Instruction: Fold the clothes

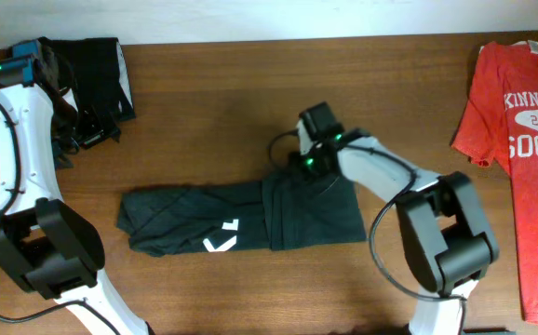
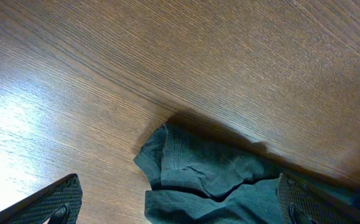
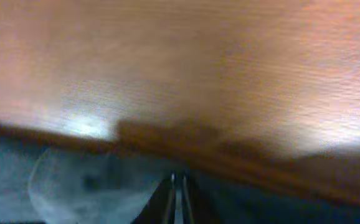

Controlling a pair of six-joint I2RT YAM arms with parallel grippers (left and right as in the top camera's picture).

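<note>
Right claw (image 3: 179,190) pinched nearly flat, just a sliver between the fingers, sitting at the upper edge of the dark green garment (image 1: 241,219) in the middle of the table (image 1: 250,102). Too blurry to tell if any fabric's actually caught. Left claw (image 2: 183,199) spread wide, fingers (image 2: 58,200) on either side of a dark cloth (image 2: 205,180) edge. Count: three garments. One dark green, half folded, one black garment (image 1: 97,70) top-left, one red T-shirt (image 1: 520,140) far right.
</note>
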